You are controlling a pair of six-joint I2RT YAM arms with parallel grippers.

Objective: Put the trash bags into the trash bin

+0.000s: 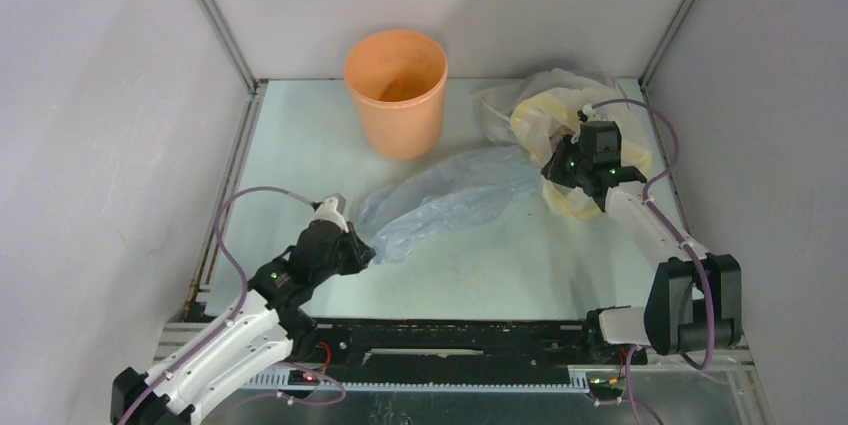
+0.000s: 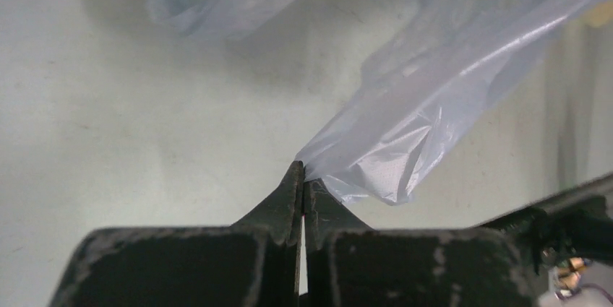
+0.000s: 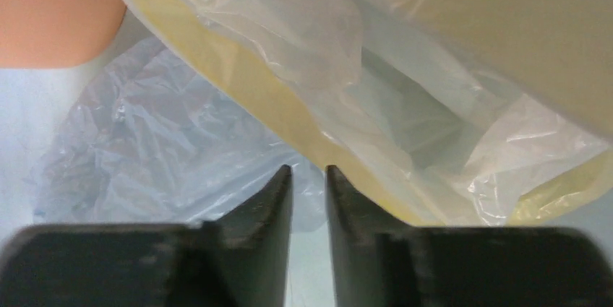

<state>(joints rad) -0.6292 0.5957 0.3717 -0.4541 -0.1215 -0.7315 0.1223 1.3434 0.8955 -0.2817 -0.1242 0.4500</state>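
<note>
The trash bag (image 1: 450,200), a thin pale blue-grey film, lies spread on the table in front of the orange trash bin (image 1: 395,90), which stands upright at the back. My left gripper (image 1: 365,250) is shut on the bag's near-left corner; in the left wrist view the fingertips (image 2: 302,171) pinch the film (image 2: 434,90), which stretches up and to the right. My right gripper (image 1: 552,175) hovers at the bag's right end, beside the plastic bundle. In the right wrist view its jaws (image 3: 309,171) stand slightly apart with nothing between them, the bag (image 3: 159,148) below and the bin (image 3: 50,11) at top left.
A bulky clear-and-yellow plastic bundle (image 1: 560,105) lies at the back right, partly under my right wrist, and fills the upper right of the right wrist view (image 3: 405,68). White walls with metal corner posts enclose the table on three sides.
</note>
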